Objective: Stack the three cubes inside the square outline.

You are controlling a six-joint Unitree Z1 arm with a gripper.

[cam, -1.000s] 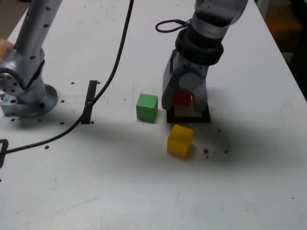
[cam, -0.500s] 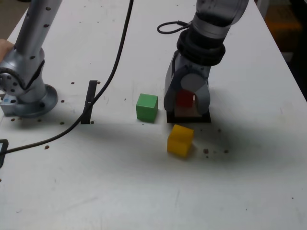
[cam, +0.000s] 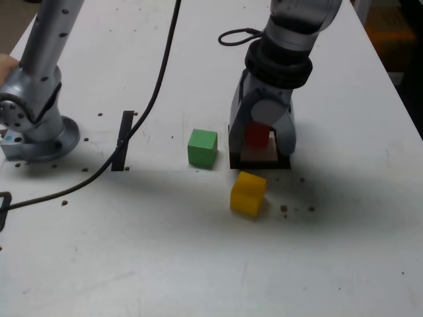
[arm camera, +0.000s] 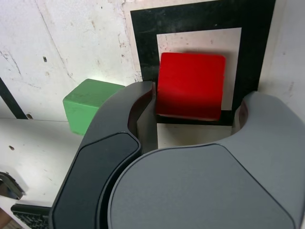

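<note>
The red cube (cam: 258, 135) (arm camera: 190, 86) rests on the table inside the square outline (cam: 259, 164) (arm camera: 143, 38). My gripper (cam: 260, 150) (arm camera: 195, 102) stands over it, open, with one finger on each side and a visible gap to the cube on one side. In the exterior view, the green cube (cam: 202, 147) (arm camera: 88, 105) sits just left of the outline. The yellow cube (cam: 248, 193) lies in front of the outline, turned at an angle. Both of these cubes lie apart from the gripper.
A straight black tape strip (cam: 124, 140) lies at the exterior view's left, near the arm's base (cam: 39, 135). A black cable (cam: 155, 99) runs across the table past the strip. The table's edge (cam: 396, 86) slants along the exterior view's right.
The jaws have spread apart and let go of the red cube, which stays in the square outline. The green and yellow cubes have not moved.
</note>
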